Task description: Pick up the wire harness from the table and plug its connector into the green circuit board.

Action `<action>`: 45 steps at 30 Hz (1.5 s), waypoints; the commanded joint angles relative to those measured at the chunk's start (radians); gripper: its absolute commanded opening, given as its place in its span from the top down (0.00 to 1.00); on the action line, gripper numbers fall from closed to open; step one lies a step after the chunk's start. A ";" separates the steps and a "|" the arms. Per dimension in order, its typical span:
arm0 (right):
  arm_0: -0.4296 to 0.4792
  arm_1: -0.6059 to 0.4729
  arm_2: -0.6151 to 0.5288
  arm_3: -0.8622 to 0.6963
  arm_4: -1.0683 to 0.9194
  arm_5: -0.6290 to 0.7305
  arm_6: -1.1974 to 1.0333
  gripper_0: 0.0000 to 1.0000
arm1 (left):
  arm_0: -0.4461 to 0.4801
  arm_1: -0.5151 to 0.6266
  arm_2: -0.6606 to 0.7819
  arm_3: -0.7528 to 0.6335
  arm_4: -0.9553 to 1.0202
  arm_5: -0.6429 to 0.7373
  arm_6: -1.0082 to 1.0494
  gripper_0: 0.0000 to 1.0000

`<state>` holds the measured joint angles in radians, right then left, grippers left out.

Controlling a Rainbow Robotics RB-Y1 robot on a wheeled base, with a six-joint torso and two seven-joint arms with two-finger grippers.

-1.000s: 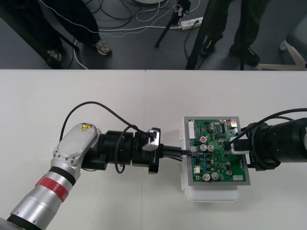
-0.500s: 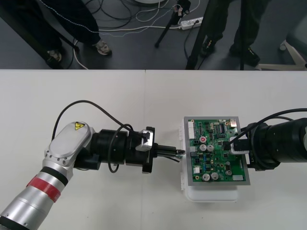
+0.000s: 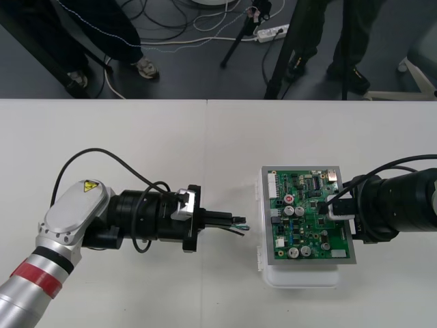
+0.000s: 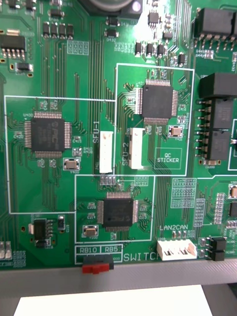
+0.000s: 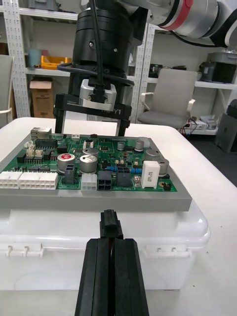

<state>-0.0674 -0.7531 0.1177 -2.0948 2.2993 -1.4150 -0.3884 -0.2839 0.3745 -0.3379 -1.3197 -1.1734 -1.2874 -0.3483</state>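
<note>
Black plug (image 5: 109, 228) of the wire harness is pinched between the left gripper's (image 3: 232, 223) closed fingers, just short of the green circuit board (image 3: 300, 236) and not inserted. Wires look light and limp, so holding at the rigid plug seems soundest. Right gripper (image 5: 91, 131) stands spread over the board.

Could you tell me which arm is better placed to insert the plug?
Left, probably: the left gripper is shut on the plug, aimed at the green circuit board; the right gripper stands open over the board.
</note>
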 commanded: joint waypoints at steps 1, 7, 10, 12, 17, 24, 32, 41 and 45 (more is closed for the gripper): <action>-0.028 0.021 0.014 -0.025 0.002 -0.005 0.048 0.00 | 0.026 0.029 0.017 -0.039 0.015 -0.076 0.003 1.00; -0.028 0.021 0.014 -0.025 0.002 -0.007 0.048 0.00 | 0.028 0.029 0.069 -0.039 0.000 -0.147 0.003 1.00; -0.028 0.021 0.014 -0.025 0.003 -0.009 0.048 0.00 | 0.028 0.027 0.086 -0.039 0.000 -0.171 0.003 1.00; -0.028 0.021 0.014 -0.025 0.003 -0.009 0.048 0.00 | 0.026 0.029 0.093 -0.039 -0.005 -0.184 0.003 1.00; -0.028 0.021 0.014 -0.025 0.005 -0.010 0.048 0.00 | 0.006 0.027 0.114 -0.038 -0.057 -0.184 0.002 1.00; -0.026 0.024 0.014 -0.025 0.005 -0.010 0.048 0.00 | -0.029 0.021 0.123 -0.003 -0.077 -0.188 0.000 1.00; -0.026 0.024 0.014 -0.025 0.005 -0.010 0.048 0.00 | -0.075 -0.028 0.125 0.103 -0.071 -0.204 -0.024 1.00; -0.026 0.024 0.014 -0.025 0.005 -0.010 0.048 0.00 | -0.075 -0.065 0.125 0.105 -0.071 -0.201 -0.032 1.00; -0.026 0.024 0.014 -0.025 0.005 -0.010 0.048 0.00 | -0.075 -0.085 0.125 0.103 -0.072 -0.194 -0.034 1.00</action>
<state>-0.0674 -0.7481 0.1177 -2.0948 2.3034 -1.4209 -0.3884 -0.3244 0.3302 -0.2367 -1.2084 -1.2474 -1.4380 -0.3488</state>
